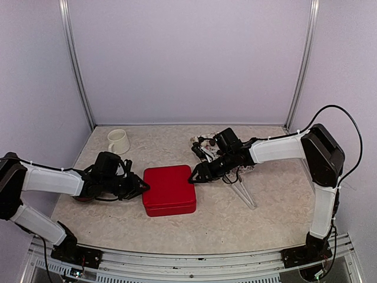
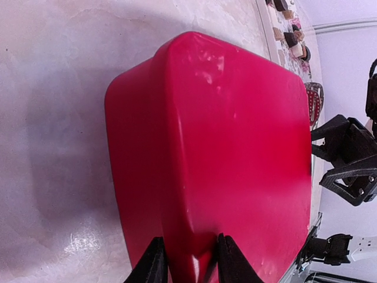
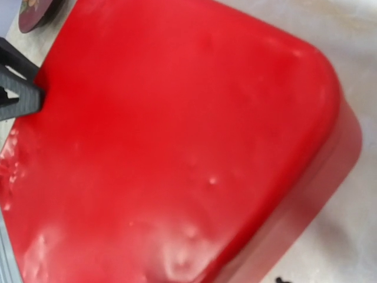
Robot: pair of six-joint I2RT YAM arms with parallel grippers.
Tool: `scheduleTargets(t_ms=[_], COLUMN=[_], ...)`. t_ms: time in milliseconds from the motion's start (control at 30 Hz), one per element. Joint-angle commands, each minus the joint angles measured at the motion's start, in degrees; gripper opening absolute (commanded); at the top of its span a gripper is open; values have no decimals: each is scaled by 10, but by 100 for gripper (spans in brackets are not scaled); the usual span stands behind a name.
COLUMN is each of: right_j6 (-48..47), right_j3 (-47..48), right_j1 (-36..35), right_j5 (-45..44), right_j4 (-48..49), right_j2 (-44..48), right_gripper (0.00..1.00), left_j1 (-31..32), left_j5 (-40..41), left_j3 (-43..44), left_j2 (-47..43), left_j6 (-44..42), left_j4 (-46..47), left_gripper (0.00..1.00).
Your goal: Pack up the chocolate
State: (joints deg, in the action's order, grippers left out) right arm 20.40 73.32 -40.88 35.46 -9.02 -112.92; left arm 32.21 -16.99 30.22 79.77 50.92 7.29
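A closed red box (image 1: 169, 190) lies mid-table and fills both wrist views (image 2: 235, 153) (image 3: 177, 135). My left gripper (image 1: 143, 187) is part open at its left edge, with the fingertips (image 2: 154, 265) either side of the lid's rim. My right gripper (image 1: 193, 177) touches the box's right edge. Its own fingers are out of the right wrist view, but in the left wrist view its fingers (image 2: 344, 186) stand apart. The chocolate (image 1: 206, 146), small brown and cream pieces in a tray, sits behind the right gripper and shows in the left wrist view (image 2: 290, 32).
A white mug (image 1: 118, 141) stands at the back left. A dark red dish (image 1: 81, 198) lies under my left arm and shows in the right wrist view (image 3: 35, 12). A clear plastic piece (image 1: 244, 191) lies right of the box.
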Motion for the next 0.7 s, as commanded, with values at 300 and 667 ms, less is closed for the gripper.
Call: scheduleTargets(t_ms=[300, 667], right_j6=[-24, -46], right_j3=[-21, -60], right_j1=[-4, -13], right_j5=[-7, -3], right_j4=[-29, -48], right_j2=[4, 12], right_gripper=[50, 50], left_j1=[32, 55], left_j5=[5, 27], left_j3=[24, 17], left_j2=[-9, -25], left_j6=[-50, -59], left_j4=[-67, -125], left_gripper=[46, 52])
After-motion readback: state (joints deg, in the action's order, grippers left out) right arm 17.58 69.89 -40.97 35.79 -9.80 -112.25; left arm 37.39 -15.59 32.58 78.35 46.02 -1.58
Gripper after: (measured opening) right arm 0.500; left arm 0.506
